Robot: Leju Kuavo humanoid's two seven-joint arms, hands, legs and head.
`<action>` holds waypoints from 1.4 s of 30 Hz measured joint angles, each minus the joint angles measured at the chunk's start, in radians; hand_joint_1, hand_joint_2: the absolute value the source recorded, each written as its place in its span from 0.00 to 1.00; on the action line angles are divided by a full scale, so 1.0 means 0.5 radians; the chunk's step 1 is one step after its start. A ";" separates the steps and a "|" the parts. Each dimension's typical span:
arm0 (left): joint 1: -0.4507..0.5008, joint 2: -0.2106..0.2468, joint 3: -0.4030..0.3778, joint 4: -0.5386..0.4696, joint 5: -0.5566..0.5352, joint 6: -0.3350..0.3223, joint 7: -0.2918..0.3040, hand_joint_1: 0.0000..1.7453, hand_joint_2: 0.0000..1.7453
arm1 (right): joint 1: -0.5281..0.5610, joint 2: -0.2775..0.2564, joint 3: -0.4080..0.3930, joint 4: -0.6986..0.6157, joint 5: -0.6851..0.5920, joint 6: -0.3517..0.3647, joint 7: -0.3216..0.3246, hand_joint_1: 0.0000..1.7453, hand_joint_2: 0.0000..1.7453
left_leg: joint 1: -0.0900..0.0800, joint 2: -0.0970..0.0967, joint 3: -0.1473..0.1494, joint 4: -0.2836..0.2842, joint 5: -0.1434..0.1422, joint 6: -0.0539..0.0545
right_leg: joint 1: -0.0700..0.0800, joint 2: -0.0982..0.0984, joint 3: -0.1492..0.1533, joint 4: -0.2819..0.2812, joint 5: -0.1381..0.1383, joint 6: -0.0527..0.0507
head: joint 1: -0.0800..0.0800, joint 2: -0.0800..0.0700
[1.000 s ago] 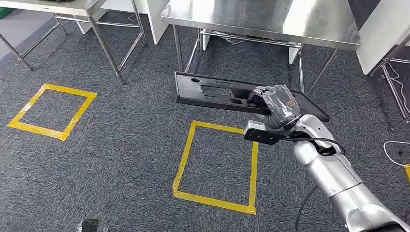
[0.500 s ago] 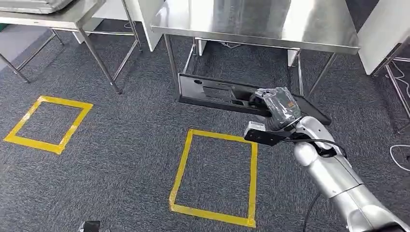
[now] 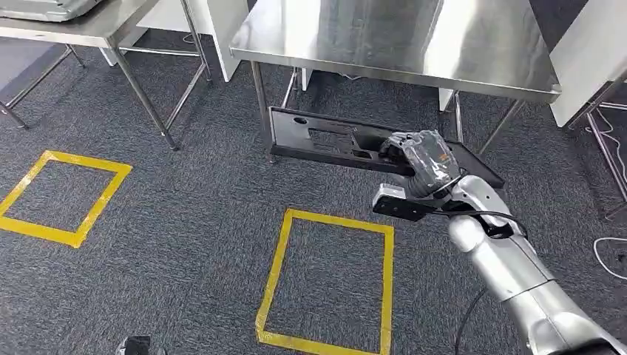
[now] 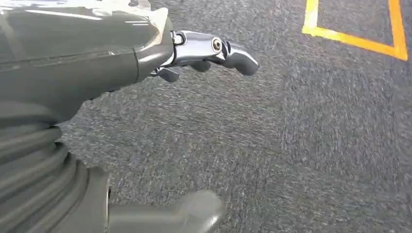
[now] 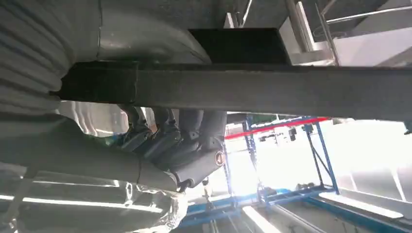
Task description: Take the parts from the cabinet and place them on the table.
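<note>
**Three cameras: one high, two at the wrists**

The head view looks forward and down from high on the robot, taking in the grey carpet (image 3: pixel 185 192), a yellow tape square (image 3: pixel 325 281) and the steel table (image 3: pixel 392 37) ahead. The left wrist view sits close behind the left hand (image 4: pixel 97 63), facing the carpet from near, with a tape corner (image 4: pixel 354 29) at its edge. The right wrist view looks from just behind the right hand (image 5: pixel 165 141), tight against the panel (image 5: pixel 272 90). Head and right wrist views share hand and panel; head and left wrist views share carpet and tape.
</note>
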 joint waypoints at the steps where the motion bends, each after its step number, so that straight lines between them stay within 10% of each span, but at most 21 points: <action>1: 0.001 -0.003 0.000 0.000 0.000 0.000 0.000 0.00 1.00 | 0.010 -0.003 0.000 0.005 0.001 0.000 0.000 0.84 1.00 | 0.000 -0.006 0.020 0.001 -0.021 0.000 | 0.000 0.000 -0.093 0.096 -0.077 -0.009 | 0.000 0.000; 3: 0.005 -0.008 0.000 0.001 0.001 0.000 0.000 0.00 1.00 | 0.019 -0.005 0.000 0.015 0.001 0.000 0.000 0.84 1.00 | 0.000 -0.017 0.067 0.001 -0.062 -0.007 | -0.005 -0.001 -0.138 0.038 -0.084 0.012 | -0.001 0.000; 6: 0.006 -0.014 -0.001 0.001 0.001 0.000 0.000 0.00 1.00 | 0.018 -0.005 -0.001 0.015 0.004 -0.002 -0.001 0.84 1.00 | 0.000 -0.024 0.134 0.011 -0.131 -0.031 | -0.024 -0.013 -0.021 -0.429 0.250 0.094 | 0.002 0.000; 7: 0.004 -0.014 0.000 0.001 0.001 0.000 0.000 0.00 1.00 | 0.017 -0.005 0.000 0.018 0.008 -0.003 -0.001 0.84 1.00 | -0.011 -0.026 0.156 0.033 -0.157 -0.044 | -0.013 -0.027 -0.018 -0.492 0.332 0.087 | 0.007 0.000; 9: 0.000 -0.011 0.000 0.000 0.003 0.002 0.002 0.00 1.00 | 0.019 -0.005 -0.001 0.018 0.018 -0.007 -0.001 0.84 1.00 | -0.016 -0.028 0.147 0.030 -0.183 -0.061 | -0.010 -0.017 0.017 -0.488 0.322 -0.011 | 0.000 0.000; 12: -0.006 -0.012 -0.002 0.000 0.003 0.002 0.002 0.00 1.00 | 0.013 -0.001 -0.005 0.014 0.043 -0.017 0.000 0.84 1.00 | -0.010 -0.022 0.153 0.083 -0.205 -0.084 | -0.032 -0.014 0.060 -0.494 0.305 -0.044 | 0.006 0.000; 16: -0.008 -0.009 -0.002 0.001 0.018 0.002 0.003 0.00 1.00 | 0.017 -0.002 -0.003 0.014 0.093 -0.069 0.017 0.84 1.00 | 0.025 0.008 -0.199 0.611 -0.380 -0.147 | -0.032 -0.012 0.099 -0.494 0.260 -0.080 | -0.005 0.000; 18: -0.005 -0.013 -0.003 0.001 0.019 0.002 0.003 0.00 1.00 | 0.028 -0.002 -0.005 0.014 0.098 -0.073 0.027 0.84 1.00 | 0.035 0.013 -0.282 0.638 -0.353 -0.152 | -0.032 -0.008 0.129 -0.494 0.233 -0.076 | -0.004 0.000; 22: -0.006 -0.010 -0.009 0.001 0.021 0.002 0.003 0.00 1.00 | 0.026 -0.002 -0.008 0.014 0.102 -0.081 0.035 0.84 1.00 | 0.030 0.012 -0.091 0.064 0.064 -0.107 | -0.031 -0.007 0.219 -0.500 0.173 -0.054 | -0.002 0.000; 23: -0.008 -0.009 -0.012 0.001 0.021 0.002 0.003 0.00 1.00 | 0.022 -0.002 -0.009 0.014 0.102 -0.083 0.036 0.84 1.00 | 0.016 0.017 -0.086 0.053 -0.027 -0.099 | -0.020 -0.004 0.219 -0.500 0.165 -0.041 | 0.001 0.000; 28: -0.012 -0.014 -0.023 -0.001 0.022 0.003 0.002 0.00 1.00 | 0.017 -0.004 -0.029 0.005 0.102 -0.088 0.036 0.84 1.00 | 0.020 0.009 -0.021 0.013 0.003 -0.041 | -0.005 -0.013 0.199 -0.435 0.100 0.007 | 0.002 0.000; 32: -0.011 -0.014 -0.029 0.000 0.023 0.002 0.003 0.00 1.00 | 0.037 -0.008 -0.036 0.008 0.103 -0.099 0.038 0.84 1.00 | 0.011 0.002 0.014 0.017 -0.038 -0.006 | -0.012 -0.012 -0.155 0.129 -0.060 -0.003 | 0.003 0.000; 34: -0.007 -0.016 -0.031 0.000 0.023 0.002 0.003 0.00 1.00 | 0.051 -0.008 -0.036 0.008 0.105 -0.101 0.039 0.84 1.00 | 0.005 -0.005 0.047 0.019 -0.064 -0.009 | -0.013 -0.013 -0.153 0.027 0.045 0.035 | 0.002 0.000; 36: -0.007 -0.018 -0.032 0.000 0.023 0.002 0.003 0.00 1.00 | 0.050 -0.009 -0.040 0.008 0.106 -0.105 0.039 0.84 1.00 | 0.004 -0.012 0.079 0.035 -0.099 -0.019 | -0.014 -0.016 -0.015 -0.324 0.234 0.065 | 0.002 0.000; 37: -0.007 -0.018 -0.033 0.000 0.023 0.002 0.003 0.00 1.00 | 0.049 -0.010 -0.041 0.008 0.106 -0.111 0.039 0.84 1.00 | 0.002 -0.013 0.086 0.043 -0.121 -0.028 | -0.013 -0.024 0.040 -0.485 0.299 0.054 | 0.005 0.000; 42: -0.010 -0.014 -0.033 -0.002 0.024 0.002 0.003 0.00 1.00 | 0.047 -0.014 -0.047 0.005 0.108 -0.117 0.041 0.84 1.00 | -0.004 -0.016 0.096 0.060 -0.168 -0.079 | -0.026 -0.020 0.088 -0.501 0.279 -0.019 | 0.005 0.000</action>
